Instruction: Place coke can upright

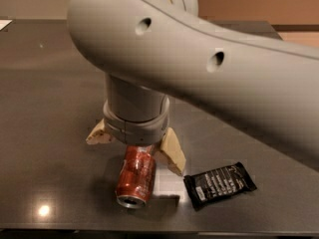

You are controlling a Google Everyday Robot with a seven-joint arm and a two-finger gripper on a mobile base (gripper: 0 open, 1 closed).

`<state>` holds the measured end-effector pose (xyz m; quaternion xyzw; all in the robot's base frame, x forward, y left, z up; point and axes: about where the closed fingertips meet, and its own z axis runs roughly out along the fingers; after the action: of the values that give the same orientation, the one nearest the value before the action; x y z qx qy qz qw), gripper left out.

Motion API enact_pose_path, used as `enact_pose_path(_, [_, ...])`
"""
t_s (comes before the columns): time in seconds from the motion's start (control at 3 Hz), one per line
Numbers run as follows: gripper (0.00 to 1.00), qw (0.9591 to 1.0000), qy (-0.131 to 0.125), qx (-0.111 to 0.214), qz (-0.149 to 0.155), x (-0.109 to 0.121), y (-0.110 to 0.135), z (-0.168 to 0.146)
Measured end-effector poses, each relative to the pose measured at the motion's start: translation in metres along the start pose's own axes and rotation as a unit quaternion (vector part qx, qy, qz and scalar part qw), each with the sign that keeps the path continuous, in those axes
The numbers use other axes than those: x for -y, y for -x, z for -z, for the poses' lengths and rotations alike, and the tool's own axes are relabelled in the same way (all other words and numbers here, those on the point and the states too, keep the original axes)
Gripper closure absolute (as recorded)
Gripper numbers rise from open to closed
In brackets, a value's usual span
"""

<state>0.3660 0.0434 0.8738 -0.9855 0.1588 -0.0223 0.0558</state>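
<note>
The coke can point(135, 176) lies on its side on the dark table point(50, 113), its silver open end facing the front edge. My gripper point(134, 146) hangs straight above the can's far end. Its two tan fingers point(172, 151) are spread wide, one to the left and one to the right of the can. The far end of the can is hidden under the grey wrist. The fingers do not visibly touch the can.
A flat black snack packet point(219, 184) lies just right of the can. My big grey arm point(199, 68) fills the upper right of the view and hides the table behind it. The table's front edge point(149, 231) runs close below the can.
</note>
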Motion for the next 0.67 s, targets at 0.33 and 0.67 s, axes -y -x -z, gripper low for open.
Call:
enact_pose_path(0.33, [0.0,0.9998,0.012,0.008,0.01,-0.006,0.006,-0.006])
enact_pose_path(0.67, [0.0,0.9995,0.022,0.021,0.012,-0.012,0.018,-0.017])
